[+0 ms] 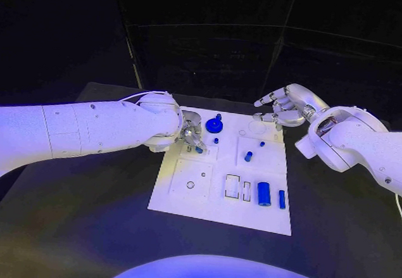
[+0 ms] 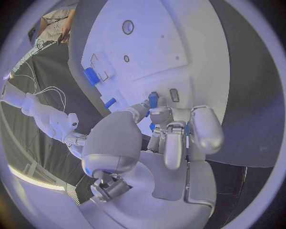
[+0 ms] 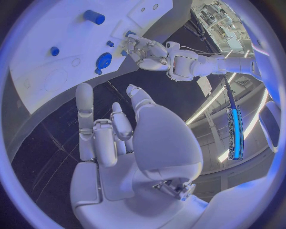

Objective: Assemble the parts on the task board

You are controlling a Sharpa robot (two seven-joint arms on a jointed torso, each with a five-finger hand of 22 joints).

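Blue peg (image 2: pixel 153 99), pinched upright at the left hand's (image 1: pixel 188 134) fingertips, sits directly over the white board (image 1: pixel 184 198), while the spread, empty right hand (image 1: pixel 285 106) hovers farther off.

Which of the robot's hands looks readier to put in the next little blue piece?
Left, probably. The left hand is over the task board with a small blue part at its fingertips; the right hand hovers open beyond the board's far corner.

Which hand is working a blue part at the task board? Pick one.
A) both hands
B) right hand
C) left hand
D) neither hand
C: the left hand has its fingers on a small blue part at the task board, while the right hand hovers off the far edge, holding nothing.
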